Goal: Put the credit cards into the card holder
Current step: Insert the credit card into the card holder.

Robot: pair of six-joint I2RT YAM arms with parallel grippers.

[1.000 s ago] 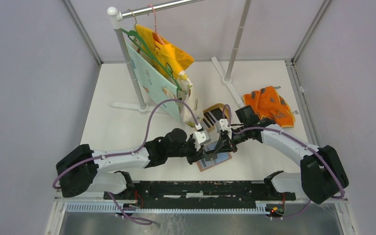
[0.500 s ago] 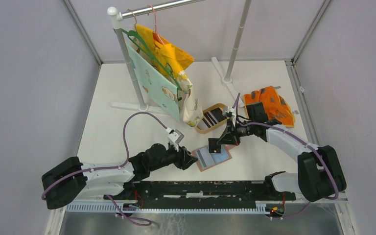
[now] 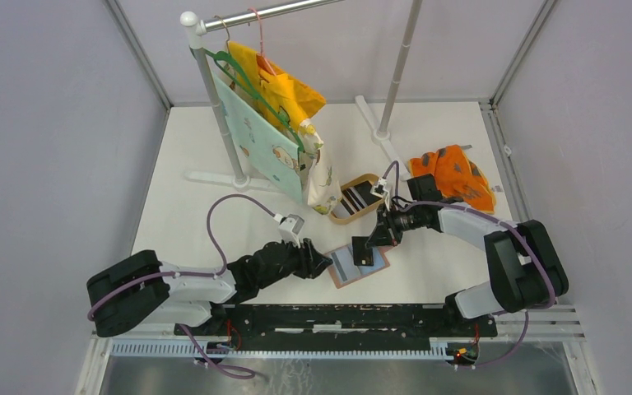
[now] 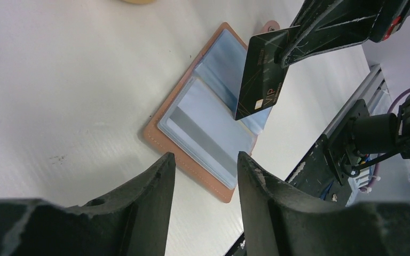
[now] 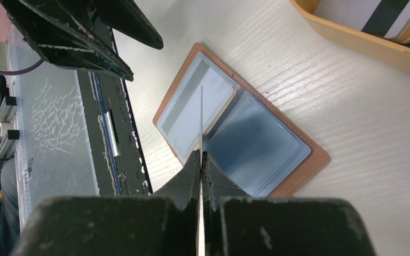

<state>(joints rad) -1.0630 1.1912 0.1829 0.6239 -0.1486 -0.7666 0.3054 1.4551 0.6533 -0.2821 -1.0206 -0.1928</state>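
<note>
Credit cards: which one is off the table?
The black gold-lined plastic card, pinched by the right gripper above the open reddish-brown wallet. The striped cards lie in the tan dish; a grey card sits in the wallet.

Glossy dark plastic card (image 4: pixel 260 74)

— What sort of place is this?
— A robotics lab, by the look of it: a test cell. The white bench (image 3: pixel 206 218) is boxed in by plain grey panels (image 3: pixel 41 123) on metal framing (image 3: pixel 136 53).
— Anything else?
— The left arm (image 3: pixel 189 284) and right arm (image 3: pixel 477 230), both cabled, sit on a black rail (image 3: pixel 337 317) at six o'clock. A clothes rack (image 3: pixel 214 99) stands at eleven o'clock.
</note>
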